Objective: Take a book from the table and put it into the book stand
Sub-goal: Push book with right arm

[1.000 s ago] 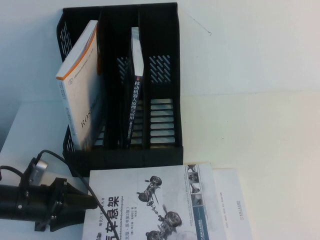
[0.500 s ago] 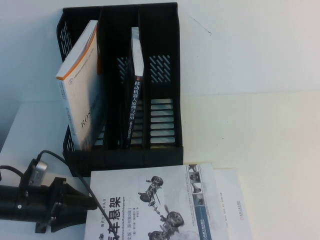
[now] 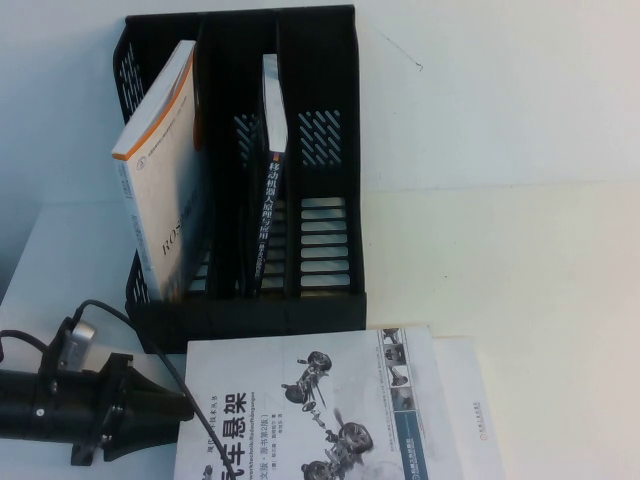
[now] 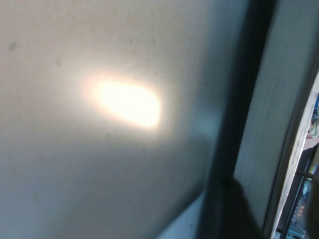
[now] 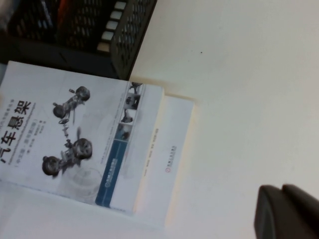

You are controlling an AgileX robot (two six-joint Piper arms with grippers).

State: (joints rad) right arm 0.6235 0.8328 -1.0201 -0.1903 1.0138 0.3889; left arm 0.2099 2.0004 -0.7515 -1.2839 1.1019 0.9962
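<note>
The white book (image 3: 300, 410) with black Chinese title and grey suspension drawings lies on the white table (image 3: 520, 250), just in front of the black book stand (image 3: 320, 150). My left gripper (image 3: 188, 408) is at the book's left edge, not shut on that edge. In the left wrist view a dark finger (image 4: 234, 214) lies against the book's grey edge (image 4: 269, 124). The right wrist view shows the book (image 5: 75, 139) and the stand's corner (image 5: 75, 30). My right gripper (image 5: 286, 211) is shut, empty, over bare table away from the book.
A thick white book with an orange edge (image 3: 160, 190) leans in the stand's left slot. A dark-spined book (image 3: 270, 170) stands in the middle slot. Another white book sticks out from under the book's right side. The left arm's cable (image 3: 150, 340) loops near the stand's base.
The book has shifted slightly to the right and toward the front edge. The left gripper has barely moved.
</note>
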